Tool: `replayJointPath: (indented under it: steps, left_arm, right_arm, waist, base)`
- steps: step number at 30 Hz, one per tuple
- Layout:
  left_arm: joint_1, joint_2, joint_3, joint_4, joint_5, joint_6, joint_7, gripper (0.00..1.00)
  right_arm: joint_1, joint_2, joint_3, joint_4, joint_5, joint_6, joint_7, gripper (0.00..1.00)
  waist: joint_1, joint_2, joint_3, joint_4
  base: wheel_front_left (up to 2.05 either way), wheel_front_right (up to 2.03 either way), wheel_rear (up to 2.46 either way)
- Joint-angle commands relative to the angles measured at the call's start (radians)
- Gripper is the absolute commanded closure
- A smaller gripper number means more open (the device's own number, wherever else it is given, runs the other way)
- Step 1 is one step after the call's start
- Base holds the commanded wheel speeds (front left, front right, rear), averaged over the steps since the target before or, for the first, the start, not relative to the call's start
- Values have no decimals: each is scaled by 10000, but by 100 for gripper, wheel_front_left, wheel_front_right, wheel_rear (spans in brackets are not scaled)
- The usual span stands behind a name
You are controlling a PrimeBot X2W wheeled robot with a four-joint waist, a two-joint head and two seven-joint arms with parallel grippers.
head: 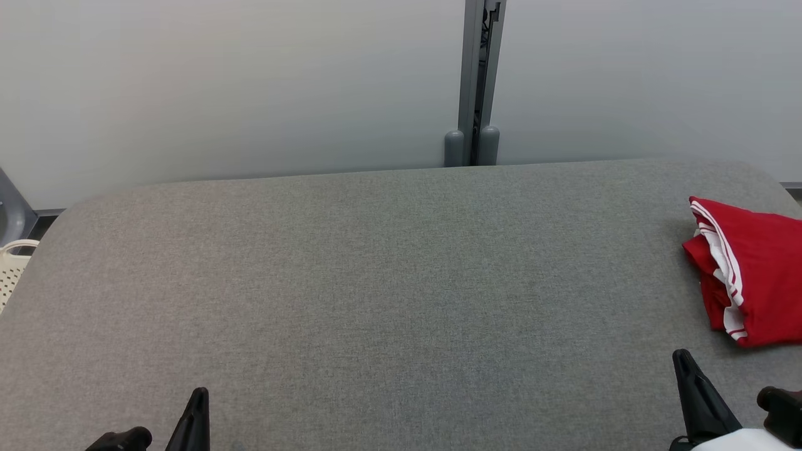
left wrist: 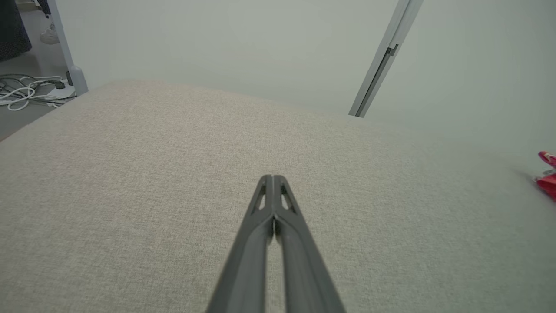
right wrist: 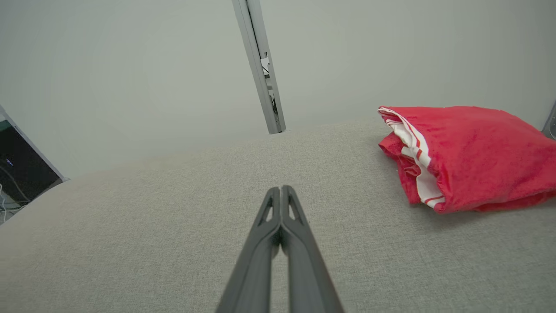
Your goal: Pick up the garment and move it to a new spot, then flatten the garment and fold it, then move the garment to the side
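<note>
**Left tool [left wrist: 273,180] and right tool [right wrist: 281,191] pinched shut, empty; garment [head: 752,275] at 3 o'clock**

Garment: red with white striped trim, lying as a compact layered bundle at the 3 o'clock edge of the bench [head: 376,282], partly cut off in head view.

Right tool is nearest, at 5 o'clock and well apart from it. From that wrist the bundle sits at 2 o'clock. Left tool is at 7 o'clock, further off.

Cream basket [head: 12,269] sits off the bench at 9 o'clock, partition post [head: 476,81] at 12.

Stage: ambiguous. It fits a bundle waiting for pickup, and equally one folded and set aside. Not calling a move.

Handling, my read:
- The layers look loose, so a pinch on the top ply alone would likely peel the bundle open.
- The trim-side fold looks like the thickest bite.
- It lies near the edge, so a sideways drag could slide it off.
</note>
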Motion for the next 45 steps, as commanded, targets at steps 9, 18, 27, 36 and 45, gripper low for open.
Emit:
replayJointPath:
  steps: [9, 18, 27, 36, 45]
  left_arm:
    - [-621, -159, 535, 46, -1508, -437, 367, 100]
    - [-912, -372, 896, 191, -2688, -759, 680, 100]
    - [-1138, -550, 1191, 279, -3642, -1017, 932, 100]
    - [-1363, -737, 1499, 359, -4615, -1279, 1195, 100]
    - [-1577, -906, 1781, 437, -5493, -1513, 1433, 100]
  right_arm:
    - [-575, -84, -71, 177, 1893, 0, 175, 100]
    - [-847, -100, -109, 434, 3369, 0, 313, 100]
    - [-1067, -112, -141, 647, 4564, 0, 422, 100]
    - [-1301, -126, -174, 862, 5783, -1, 534, 100]
    - [-1515, -136, -204, 1059, 6899, 0, 639, 100]
  waist:
    - [0, 0, 40, -1]
    - [0, 0, 80, -3]
    - [0, 0, 115, -4]
    - [0, 0, 155, -6]
    - [0, 0, 195, -8]
  base:
    - [0, 0, 0]
    - [0, 0, 0]
    - [0, 0, 0]
    - [0, 0, 0]
    - [0, 0, 0]
